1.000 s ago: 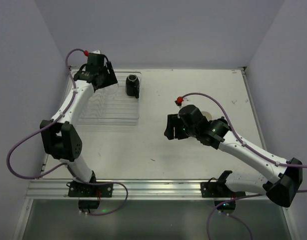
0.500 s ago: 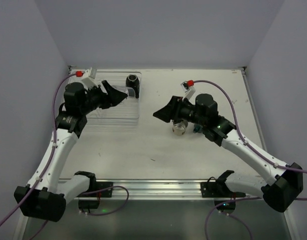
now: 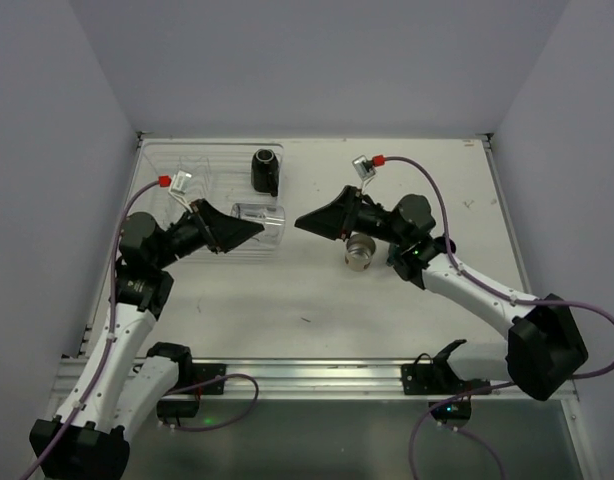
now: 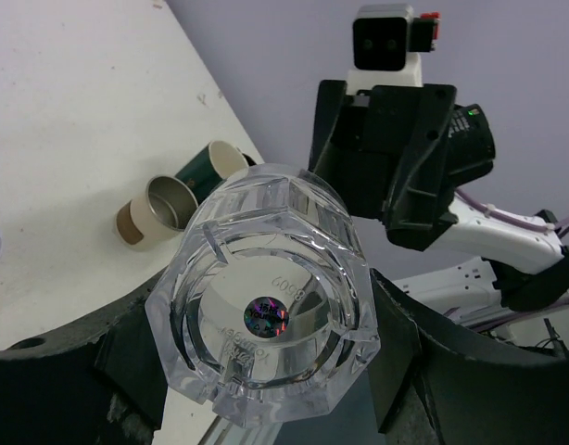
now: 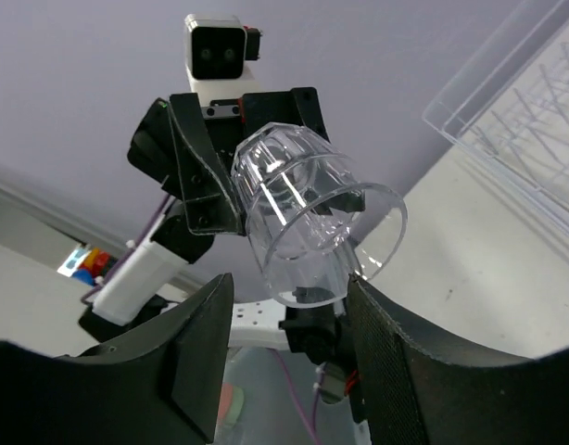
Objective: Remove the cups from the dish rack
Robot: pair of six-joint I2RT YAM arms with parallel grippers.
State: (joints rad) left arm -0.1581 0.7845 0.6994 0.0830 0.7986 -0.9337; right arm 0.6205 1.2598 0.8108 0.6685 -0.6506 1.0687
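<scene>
My left gripper [image 3: 245,228] is shut on the base of the clear plastic cup [image 3: 261,222], which it holds sideways in the air over the near right corner of the dish rack [image 3: 177,165]. In the left wrist view the cup [image 4: 266,306] fills the space between the fingers [image 4: 423,362]. My right gripper [image 3: 309,222] faces the cup's open mouth, open and just short of it. In the right wrist view the rim of the cup [image 5: 312,213] hangs just ahead of the right gripper [image 5: 289,357]. The black mug [image 3: 264,170] stands at the rack's far right corner.
The cream cup with a brown band [image 3: 360,251] stands upright on the table under the right arm. Beside it stands the dark teal cup [image 4: 208,167], seen in the left wrist view. The rack's ribs [image 5: 535,120] show at the right of the right wrist view.
The left arm drew back from the rack's far left corner and carried the clear cup toward the middle. The right gripper rose, turned to face it, and its jaws narrowed a little.
</scene>
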